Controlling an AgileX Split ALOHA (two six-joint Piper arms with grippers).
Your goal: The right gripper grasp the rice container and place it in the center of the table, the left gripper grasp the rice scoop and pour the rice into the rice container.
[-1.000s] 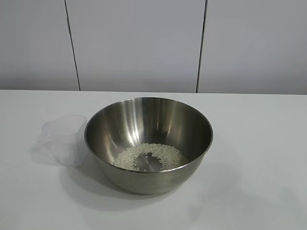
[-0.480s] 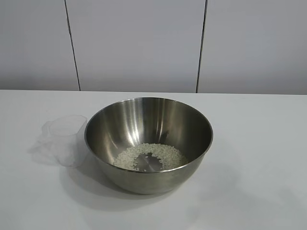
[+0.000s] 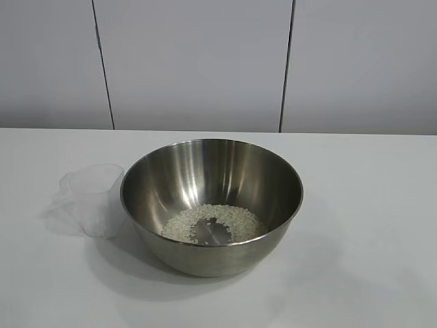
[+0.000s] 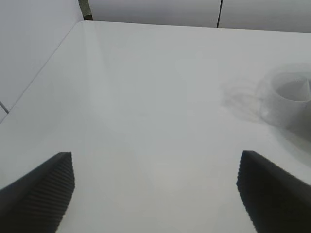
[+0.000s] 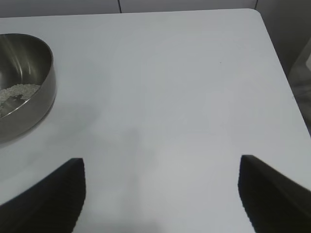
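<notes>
Your left claw [image 4: 155,194] stands with its two fingers spread wide apart and nothing between them; it hangs above bare table [image 4: 146,97], and the small plastic cup [image 4: 290,99] is well apart from it, off to one side. Your right claw [image 5: 160,194] is also spread wide and holds nothing; under it you see only the white tabletop, and the steel bowl [image 5: 24,82] is well away at the edge of its wrist view. In the outside view neither claw is visible. There the bowl [image 3: 212,205] sits near the middle of the table [image 3: 369,225], upright, with the rice [image 3: 235,220] lying as a pale ring on its bottom. The cup [image 3: 92,199] stands upright just beside the bowl, on its left; whether they touch you cannot tell.
</notes>
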